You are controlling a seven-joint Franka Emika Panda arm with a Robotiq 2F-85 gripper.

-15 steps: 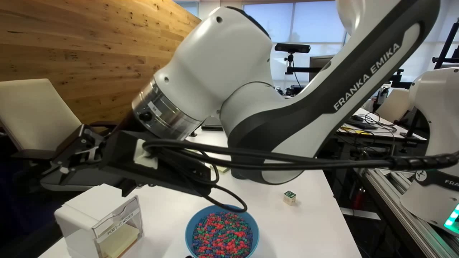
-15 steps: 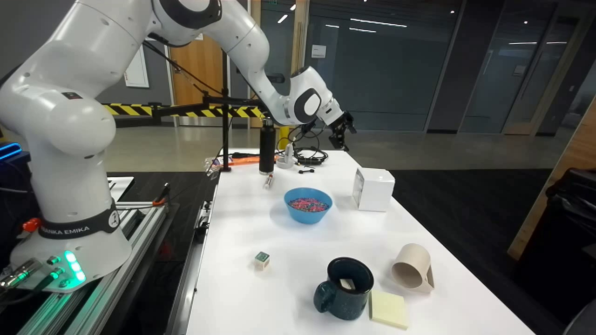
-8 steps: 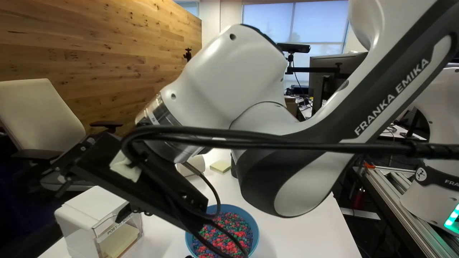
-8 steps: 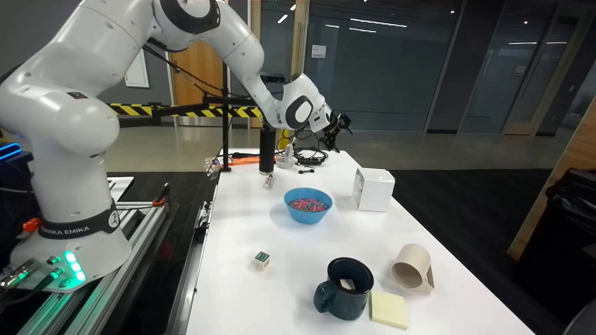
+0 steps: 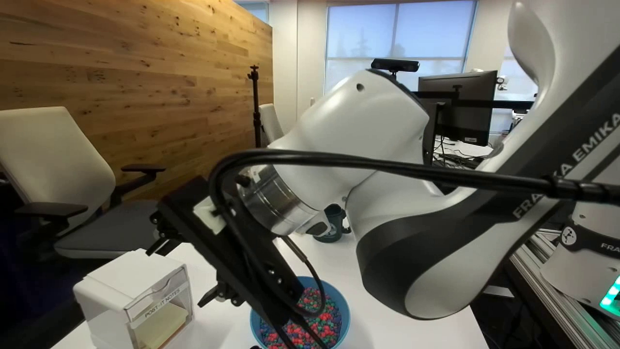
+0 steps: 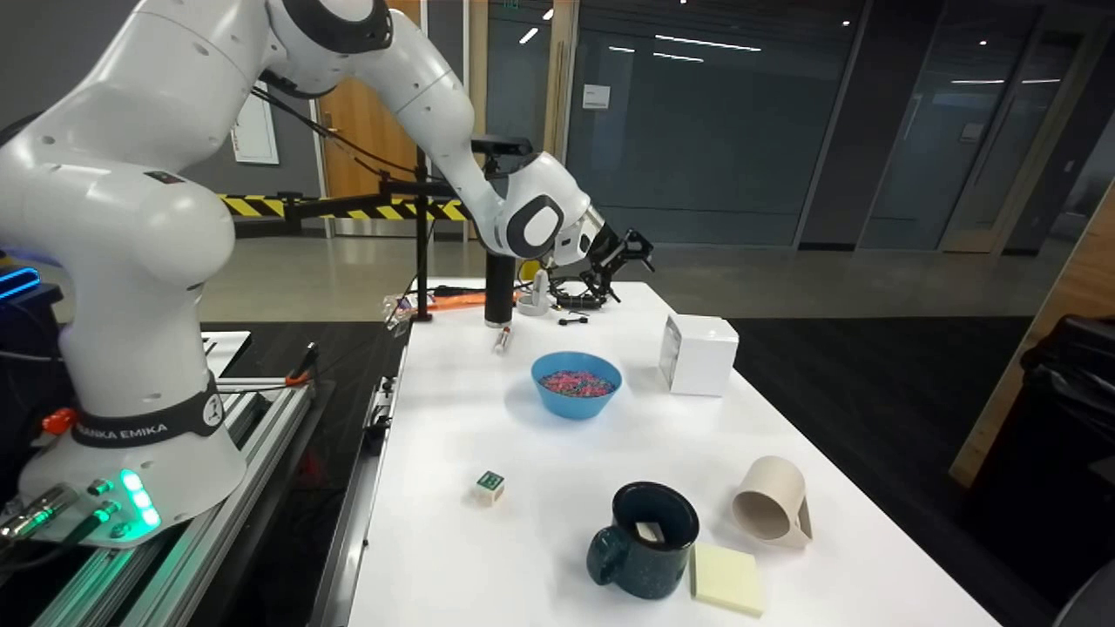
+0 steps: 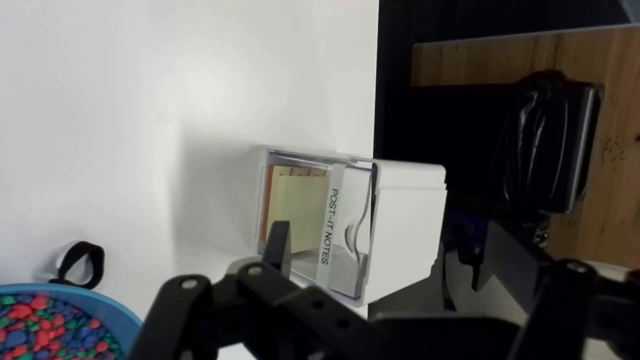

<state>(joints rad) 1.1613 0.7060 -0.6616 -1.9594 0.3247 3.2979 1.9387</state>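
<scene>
My gripper [image 7: 385, 245] stands wide open in the wrist view, holding nothing. Nearest to it is a white box [image 7: 405, 230] labelled POST-IT NOTES, with a clear front and yellow notes [image 7: 302, 205] inside. One fingertip [image 7: 278, 245] overlaps the box's front in that view, while the box itself lies farther off, apart from the fingers. In an exterior view the gripper [image 5: 179, 271] hangs tilted down above and beside the box [image 5: 121, 286]. A blue bowl [image 5: 343, 310] of coloured pebbles sits partly behind the wrist; its rim [image 7: 120, 315] shows at the wrist view's lower left.
A dark mug [image 6: 645, 557], a beige mug [image 6: 775, 496] on its side, a yellow note pad [image 6: 727, 579] and a small cube [image 6: 489, 489] stand on the white table. A black bottle [image 6: 500, 287] and cables occupy the far end. An office chair [image 5: 53, 160] is beyond the edge.
The arm has come lower, and the gripper has swung to point more downward. It shifted right in an exterior view, toward the bowl's side. The gripper stayed open; the table objects have not moved.
</scene>
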